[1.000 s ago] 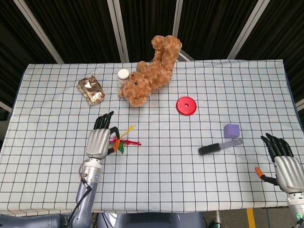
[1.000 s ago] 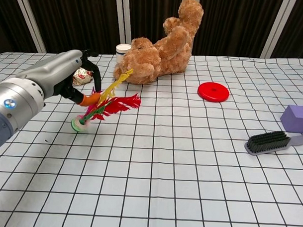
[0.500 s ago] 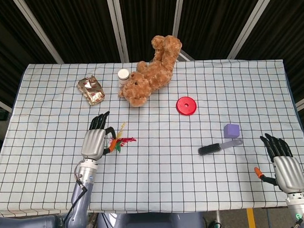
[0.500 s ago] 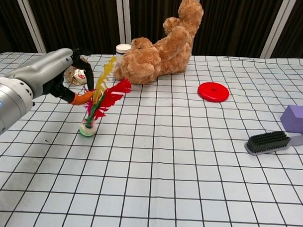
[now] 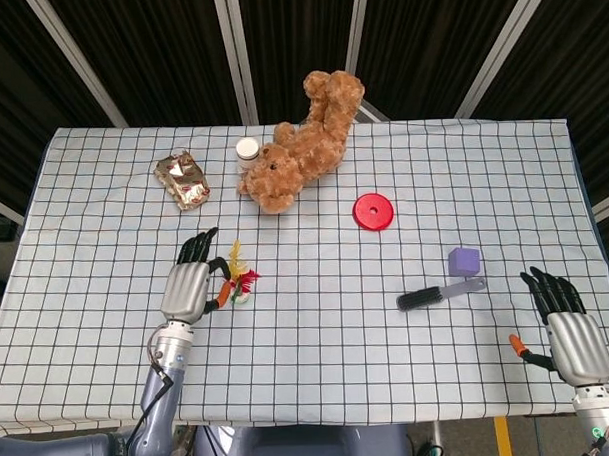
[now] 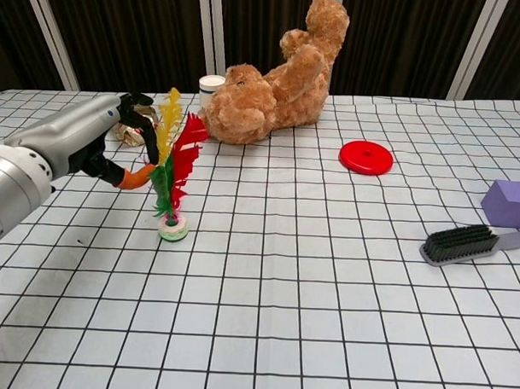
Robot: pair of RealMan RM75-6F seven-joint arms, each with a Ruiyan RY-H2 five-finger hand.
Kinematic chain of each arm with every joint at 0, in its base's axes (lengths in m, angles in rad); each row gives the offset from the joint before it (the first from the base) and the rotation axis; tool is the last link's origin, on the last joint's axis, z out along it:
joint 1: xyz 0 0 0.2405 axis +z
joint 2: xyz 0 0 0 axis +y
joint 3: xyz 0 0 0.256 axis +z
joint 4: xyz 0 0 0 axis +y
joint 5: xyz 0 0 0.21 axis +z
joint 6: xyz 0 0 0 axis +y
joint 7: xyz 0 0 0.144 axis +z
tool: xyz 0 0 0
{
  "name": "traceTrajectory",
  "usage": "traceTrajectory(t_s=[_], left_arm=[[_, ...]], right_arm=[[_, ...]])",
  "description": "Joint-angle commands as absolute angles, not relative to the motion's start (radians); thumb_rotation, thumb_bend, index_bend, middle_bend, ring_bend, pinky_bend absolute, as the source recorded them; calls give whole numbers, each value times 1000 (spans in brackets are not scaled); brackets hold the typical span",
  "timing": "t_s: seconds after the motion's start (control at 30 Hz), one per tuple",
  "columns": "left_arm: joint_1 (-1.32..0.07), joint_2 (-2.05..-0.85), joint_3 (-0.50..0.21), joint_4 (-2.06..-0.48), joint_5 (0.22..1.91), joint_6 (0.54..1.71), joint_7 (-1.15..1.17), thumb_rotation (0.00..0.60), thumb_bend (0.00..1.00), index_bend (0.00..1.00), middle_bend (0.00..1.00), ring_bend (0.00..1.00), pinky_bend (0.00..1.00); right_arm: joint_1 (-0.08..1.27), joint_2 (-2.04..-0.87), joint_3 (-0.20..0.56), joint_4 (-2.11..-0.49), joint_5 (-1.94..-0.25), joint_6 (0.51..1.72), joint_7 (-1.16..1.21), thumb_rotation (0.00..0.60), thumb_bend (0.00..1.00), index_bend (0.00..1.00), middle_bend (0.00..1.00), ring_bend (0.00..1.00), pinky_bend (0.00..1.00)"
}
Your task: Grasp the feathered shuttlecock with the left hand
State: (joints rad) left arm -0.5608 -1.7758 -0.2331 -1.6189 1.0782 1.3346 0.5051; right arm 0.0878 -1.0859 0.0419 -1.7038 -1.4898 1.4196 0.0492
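Observation:
The feathered shuttlecock stands upright on its round base on the checked cloth, with yellow, red and green feathers pointing up. In the head view the shuttlecock is left of centre. My left hand hovers just to its left with fingers apart. The orange thumb tip reaches the green feathers, while the other fingers stay clear of them. From above, my left hand lies stretched beside the shuttlecock. My right hand rests open near the front right edge, holding nothing.
A brown teddy bear lies at the back with a white jar beside it. A gold wrapper sits back left. A red disc, a purple block and a black brush lie to the right.
The shuttlecock has swung from leaning over to standing upright, and its base has slid a little toward the table's middle. My left hand has drawn back slightly. The right hand has stayed still.

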Motion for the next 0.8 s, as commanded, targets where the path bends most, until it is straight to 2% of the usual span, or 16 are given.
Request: traceTrajectory(t_s=[0.03, 0.1, 0.13, 0.37, 0.5, 0.67, 0.8], left_arm=[[-557, -1764, -227, -1626, 1088, 1327, 490, 600, 209, 130, 0, 0, 0], [-552, -1750, -223, -1637, 1098, 1323, 475, 600, 136, 19, 0, 0, 0], [-549, -1742, -224, -1646, 1104, 1324, 464, 600, 109, 3, 0, 0, 0], [-514, -1658, -203, -1733, 1218, 1376, 402, 600, 84, 0, 0, 0, 0], [-456, -1530, -145, -1790, 1321, 1433, 367, 600, 84, 0, 0, 0, 0], [-367, -1344, -62, -1847, 1372, 1477, 329, 600, 84, 0, 0, 0, 0], [-287, -1231, 12, -1818, 1424, 1538, 322, 600, 84, 0, 0, 0, 0]], right_arm=[[88, -1085, 42, -1703, -1489, 1420, 50, 600, 342, 0, 0, 0, 0], [88, -1085, 42, -1702, -1489, 1419, 50, 600, 341, 0, 0, 0, 0], [88, -1085, 43, -1703, -1488, 1419, 50, 600, 341, 0, 0, 0, 0], [87, -1082, 43, -1701, -1488, 1421, 54, 600, 342, 0, 0, 0, 0], [85, -1081, 41, -1697, -1490, 1422, 49, 600, 342, 0, 0, 0, 0], [85, -1082, 39, -1697, -1487, 1419, 33, 600, 342, 0, 0, 0, 0], [86, -1087, 40, -1697, -1484, 1419, 10, 600, 342, 0, 0, 0, 0]])
